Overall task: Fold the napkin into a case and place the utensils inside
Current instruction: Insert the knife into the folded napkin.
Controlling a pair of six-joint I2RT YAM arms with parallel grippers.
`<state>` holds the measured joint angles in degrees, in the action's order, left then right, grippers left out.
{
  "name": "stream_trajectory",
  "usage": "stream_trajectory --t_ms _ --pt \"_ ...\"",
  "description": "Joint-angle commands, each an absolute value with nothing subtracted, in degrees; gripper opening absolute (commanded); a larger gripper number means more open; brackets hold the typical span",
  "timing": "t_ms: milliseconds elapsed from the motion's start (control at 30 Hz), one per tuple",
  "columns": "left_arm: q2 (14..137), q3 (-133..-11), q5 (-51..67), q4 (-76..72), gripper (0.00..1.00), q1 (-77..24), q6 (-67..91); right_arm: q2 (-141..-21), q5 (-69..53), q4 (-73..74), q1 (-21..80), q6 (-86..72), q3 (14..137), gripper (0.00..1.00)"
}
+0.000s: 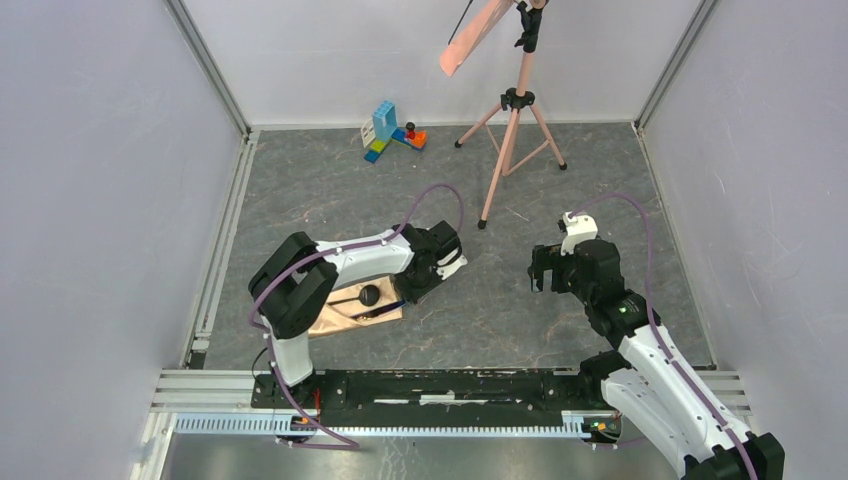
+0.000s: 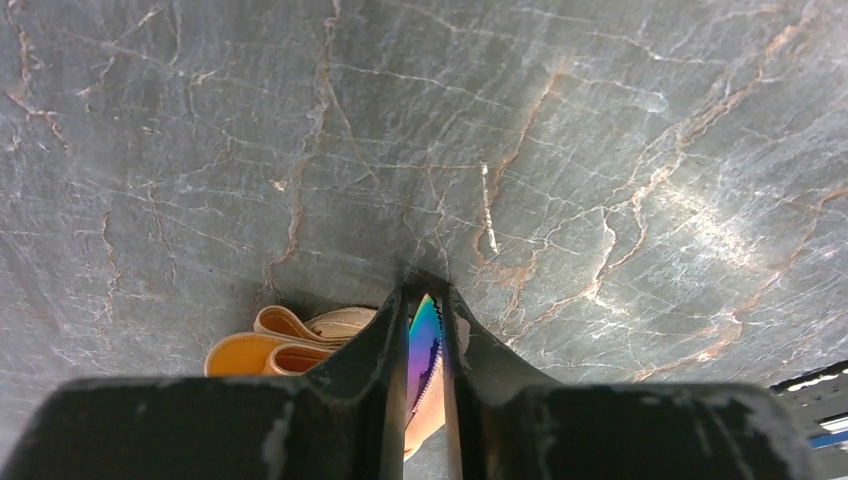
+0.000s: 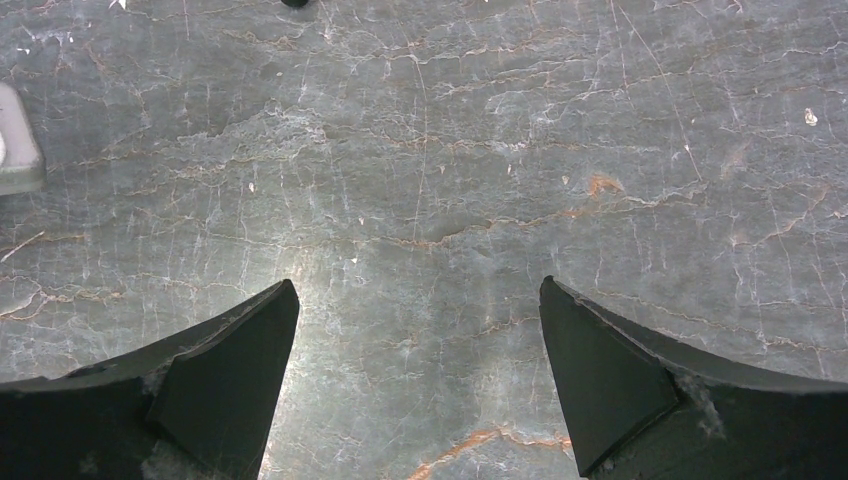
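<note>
Iridescent blade (image 2: 424,350) is seen between the closing fingers of the left gripper (image 2: 425,290), long axis along them, tip toward the fingertips, on the folded napkin (image 2: 265,348). Right gripper (image 3: 420,300) is held spread wide.

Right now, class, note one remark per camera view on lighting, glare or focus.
Top external view: even soft light, faint shadows. Left wrist view: pale glare streak on the table; left tool dark, soft-edged near the lens, iridescent blade bright between its fingers. Right wrist view: glare patch on the table between the open right tool's dark fingers.
</note>
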<state>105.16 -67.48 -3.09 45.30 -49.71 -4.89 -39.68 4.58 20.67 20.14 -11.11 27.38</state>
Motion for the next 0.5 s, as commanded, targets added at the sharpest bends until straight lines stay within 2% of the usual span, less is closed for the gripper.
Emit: stream_trajectory --t_ms 0,200,267,467 --pt "105.82 -69.23 -4.77 47.94 0.19 -50.86 -8.47 -39.57 5.25 19.34 20.22 -10.97 27.60 0.97" --pt "103.78 -70.38 -6.02 51.49 0.10 -51.48 -8.90 -39.62 5.27 19.17 20.21 -11.03 27.47 0.97" --pt "103.17 -70.87 -6.21 52.76 0.03 -51.67 -8.97 -39.69 5.12 19.14 20.21 -11.07 27.42 0.97" --pt "102.57 -72.44 -4.24 55.98 0.02 -52.60 -10.95 -39.68 5.10 19.16 20.21 -10.99 27.48 0.97"
